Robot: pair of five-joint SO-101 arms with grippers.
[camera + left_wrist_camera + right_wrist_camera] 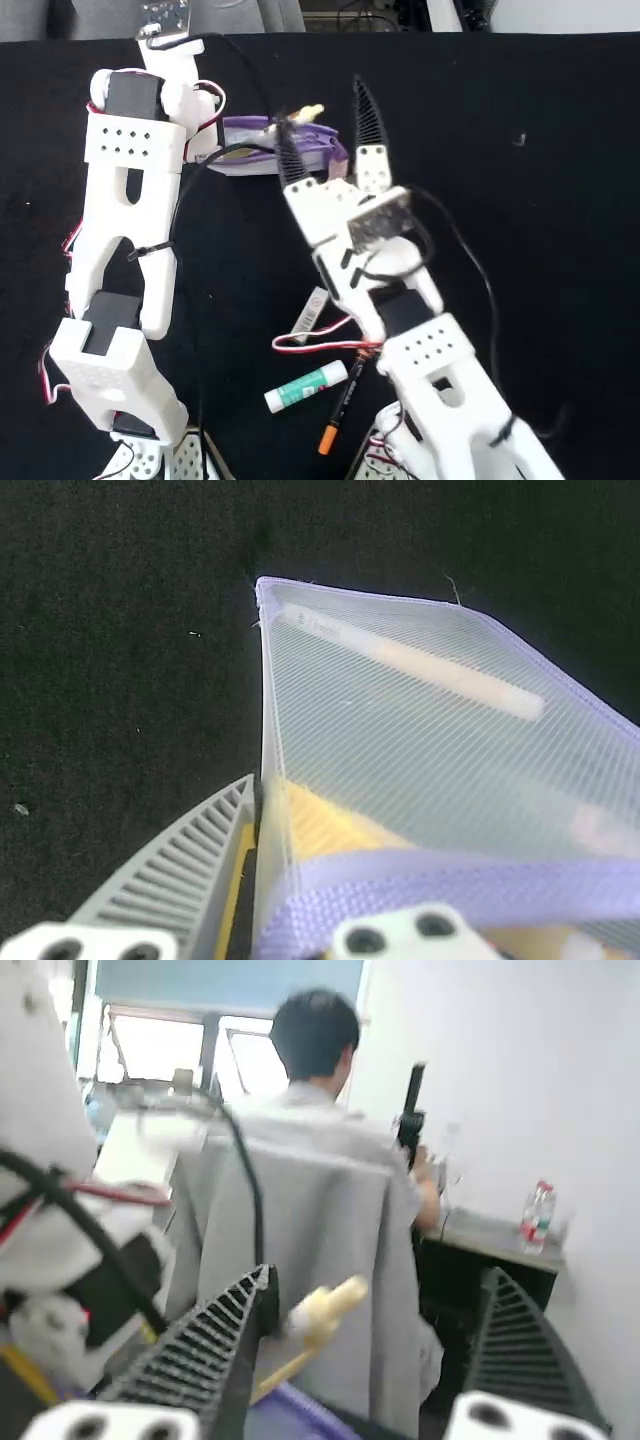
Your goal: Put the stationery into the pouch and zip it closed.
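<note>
A translucent pouch [262,147] with purple trim lies at the back of the black table. My left gripper [220,152] is shut on its edge; in the left wrist view its ribbed finger [180,880] presses against the pouch [400,750]. A white pen [410,660] and a yellow item [325,830] lie inside. A pale yellow object [310,112] sticks up from the pouch mouth. My right gripper [322,125] hovers open over that mouth, and the pale object [320,1315] stands beside one finger [200,1360]. A glue stick [305,387] and an orange-tipped pen [340,405] lie near the front.
A small white barcoded item [310,312] lies by the right arm's red and white wires. The left arm's white links [125,230] stand along the table's left side. The right part of the black table [560,200] is bare.
</note>
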